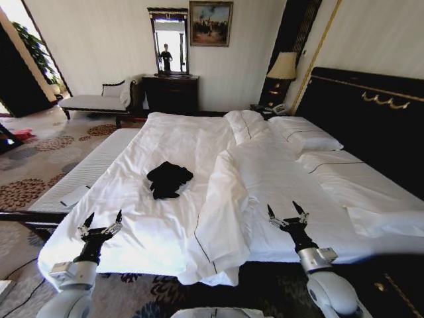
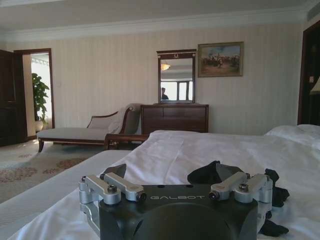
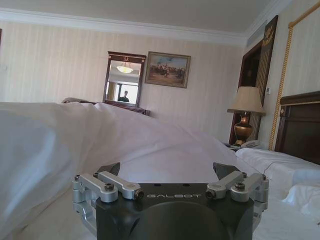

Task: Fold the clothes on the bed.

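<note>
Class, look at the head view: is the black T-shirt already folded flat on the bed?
No: the black T-shirt lies crumpled in a heap on the bed.

Black T-shirt (image 1: 169,179), white duvet (image 1: 172,142), dark wooden headboard (image 1: 371,116), brown floral-patterned carpet (image 1: 33,165)

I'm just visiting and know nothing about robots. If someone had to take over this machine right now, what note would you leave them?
Left gripper: open, holding nothing, above the near edge of the bed, on the robot's left.
Right gripper: open, holding nothing, above the near edge to the right of the bunched duvet.
The clothes: a black T-shirt lying crumpled in a heap on the white sheet, farther in than both grippers, nearer the left one.
Done: nothing folded yet.
Left: reach the shirt, spread it flat, fold it.
</note>
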You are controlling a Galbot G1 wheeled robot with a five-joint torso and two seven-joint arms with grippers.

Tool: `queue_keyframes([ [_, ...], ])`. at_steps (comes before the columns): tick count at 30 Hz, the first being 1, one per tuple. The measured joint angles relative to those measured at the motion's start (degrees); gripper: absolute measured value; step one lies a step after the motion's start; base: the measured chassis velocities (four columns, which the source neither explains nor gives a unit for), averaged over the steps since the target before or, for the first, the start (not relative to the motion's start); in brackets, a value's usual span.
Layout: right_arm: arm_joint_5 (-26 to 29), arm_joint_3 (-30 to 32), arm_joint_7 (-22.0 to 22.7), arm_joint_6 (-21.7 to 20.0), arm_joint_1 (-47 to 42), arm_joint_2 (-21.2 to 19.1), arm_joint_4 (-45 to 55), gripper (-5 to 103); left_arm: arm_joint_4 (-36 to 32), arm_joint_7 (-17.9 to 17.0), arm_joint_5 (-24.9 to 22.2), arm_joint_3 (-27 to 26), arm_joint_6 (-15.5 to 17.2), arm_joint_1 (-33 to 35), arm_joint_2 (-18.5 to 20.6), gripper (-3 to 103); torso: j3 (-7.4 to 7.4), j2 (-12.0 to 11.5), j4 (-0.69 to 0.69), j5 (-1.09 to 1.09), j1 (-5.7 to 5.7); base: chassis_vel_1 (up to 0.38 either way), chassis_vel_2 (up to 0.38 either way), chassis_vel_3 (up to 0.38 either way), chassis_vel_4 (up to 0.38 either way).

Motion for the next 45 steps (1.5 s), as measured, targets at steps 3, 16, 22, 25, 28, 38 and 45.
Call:
queue_keyframes([
  [3, -0.2, -0.2, 0.0, 0.0, 0.0, 0.3, -0.1, 100, 0.2, 0.0, 0.1, 0.1, 0.0, -0.1, 0.0, 100, 0.00, 0.0, -0.01, -0.03, 0.00, -0.264, 0.154, 0.201, -0.184],
  [16, 3.6, -1.9, 2.8, -2.2, -3.0, 2.5, 5.4, 100, 2.1, -0.2, -0.1, 0.4, 0.0, -1.2, 0.3, 100, 0.03, 0.0, 0.02, -0.05, 0.09, -0.144, 0.150, 0.143, -0.138],
  [22, 9.0, -3.8, 4.7, -7.1, -10.8, 6.5, 18.8, 100, 2.4, -0.1, -0.4, -0.1, -0.2, -1.5, 0.2, 100, -0.04, 0.0, 0.01, -0.04, -0.07, 0.018, -0.018, -0.025, 0.016],
  [25, 9.1, -3.8, 5.1, -8.4, -14.0, 7.3, 22.1, 100, 2.7, -0.2, -1.2, -0.5, -0.2, -2.5, 0.3, 100, -0.03, 0.0, 0.00, -0.08, -0.06, 0.045, -0.027, -0.037, 0.037],
  [28, 9.3, -3.9, 5.6, -9.7, -16.0, 7.6, 22.6, 100, 2.8, -0.3, -1.5, -0.6, -0.1, -2.8, 0.4, 100, 0.00, 0.0, -0.02, -0.06, -0.01, 0.000, 0.000, 0.000, 0.000],
  [38, 10.7, -3.5, 7.3, -12.6, -18.3, 3.3, 22.5, 100, 3.3, 0.0, -1.0, -0.2, -0.7, -1.2, 0.2, 100, 0.00, 0.0, 0.01, -0.03, 0.01, 0.000, 0.000, 0.000, 0.000],
  [45, 9.7, -3.4, 6.1, -10.2, -17.9, 2.8, 22.3, 100, 3.7, 0.0, -0.9, -0.4, -1.0, -0.9, 0.2, 100, 0.01, 0.0, -0.01, -0.05, 0.02, 0.000, 0.000, 0.000, 0.000],
])
